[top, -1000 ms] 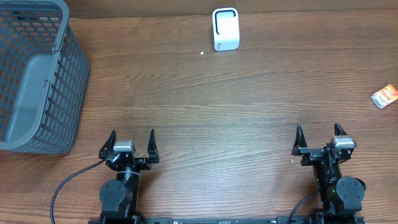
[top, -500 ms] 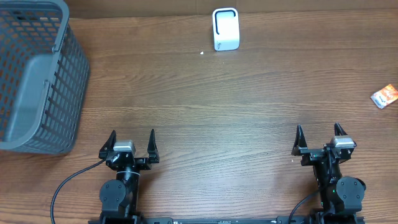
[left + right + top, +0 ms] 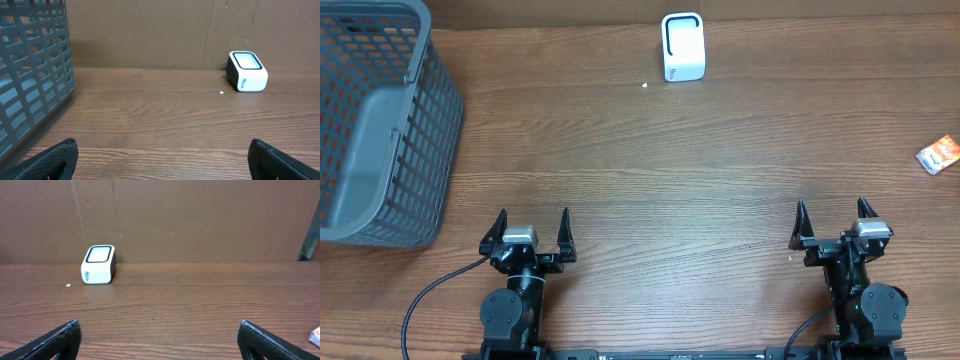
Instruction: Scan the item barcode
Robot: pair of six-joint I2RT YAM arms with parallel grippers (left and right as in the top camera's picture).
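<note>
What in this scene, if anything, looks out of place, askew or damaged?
Nothing looks damaged or spilled. The small orange packet lies tilted near the table's right edge, far from the white scanner. A tiny white speck sits on the wood left of the scanner. The grey basket stands upright.

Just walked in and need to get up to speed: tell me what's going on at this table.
Nothing is being handled yet. Both arms sit at the near edge of the table, the left gripper and the right gripper open and empty. The small orange packet to be scanned lies untouched at the far right. The white scanner stands at the back, and a grey basket sits at the left.
</note>
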